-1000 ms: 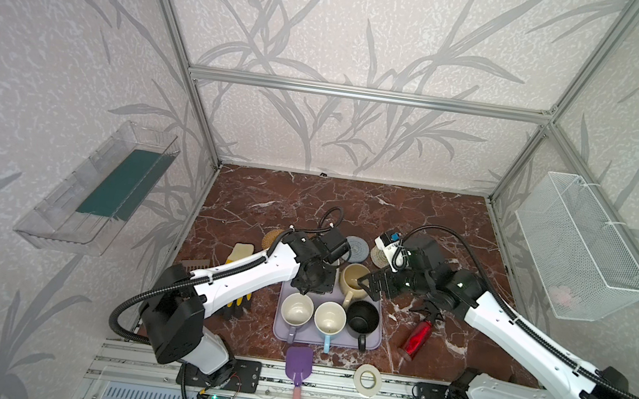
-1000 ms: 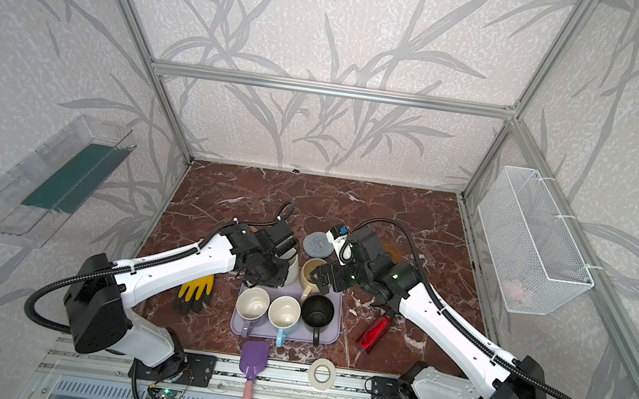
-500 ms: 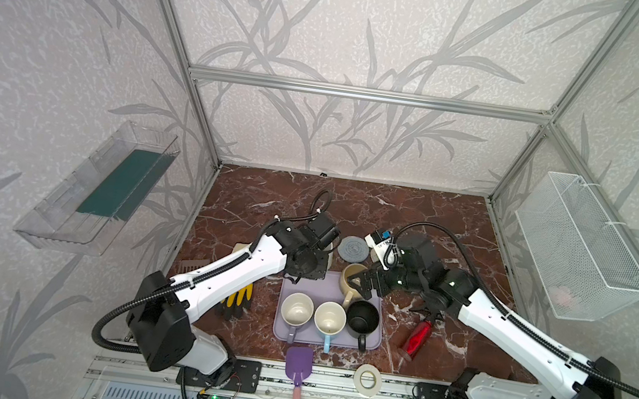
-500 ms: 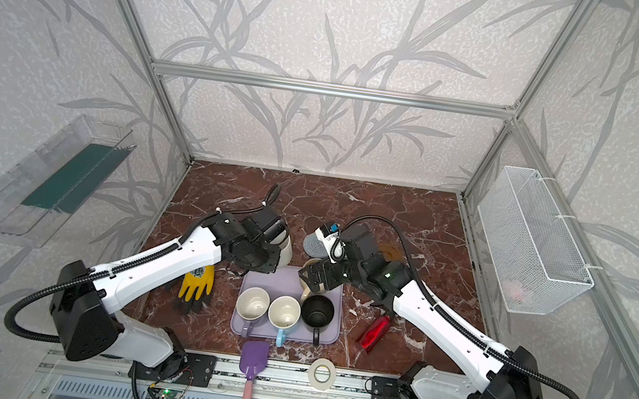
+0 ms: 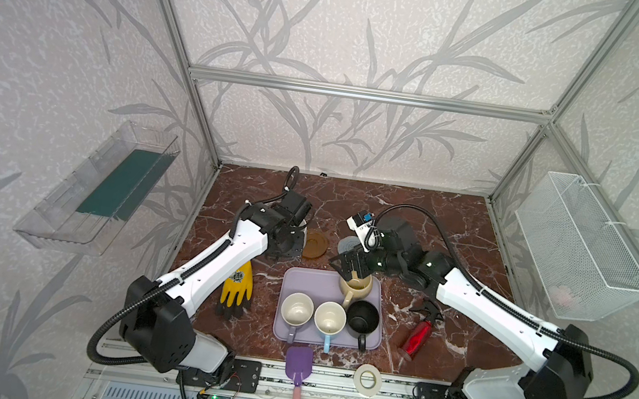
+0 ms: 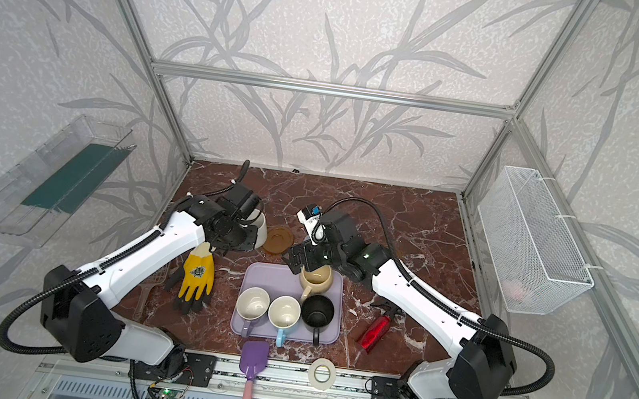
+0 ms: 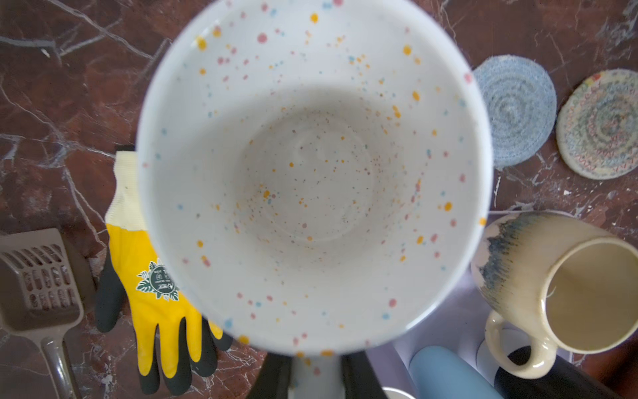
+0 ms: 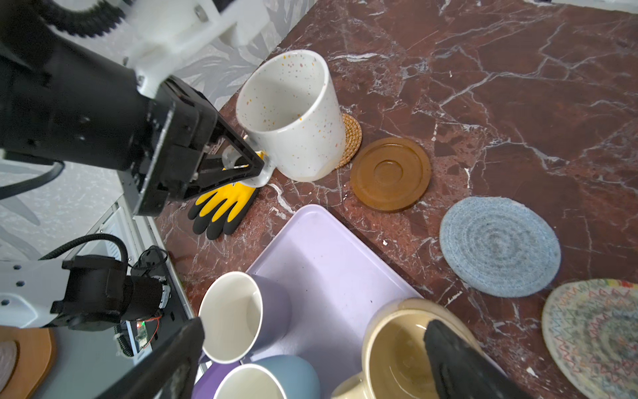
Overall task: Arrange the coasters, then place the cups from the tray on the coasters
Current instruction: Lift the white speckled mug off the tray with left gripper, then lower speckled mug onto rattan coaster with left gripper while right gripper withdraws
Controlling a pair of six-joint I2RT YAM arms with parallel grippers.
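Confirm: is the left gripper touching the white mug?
Touching. The right wrist view shows the left gripper shut on the handle of the white mug, jaws pinching it from both sides.

The rattan coaster (image 8: 353, 140) is largely hidden behind the white mug (image 8: 297, 138), and the beige coaster (image 8: 593, 338) is cut off by the right wrist view's edge.

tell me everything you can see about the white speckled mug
The white mug looks like glossy ceramic, flecked inside and out with small orange, pink and blue dots. It is empty, open end up and tilted. The left claw is shut on its handle, away from the tray. It is held in the air in front of the orange rattan coaster, hiding most of it, next to the brown coaster. It does not rest there.
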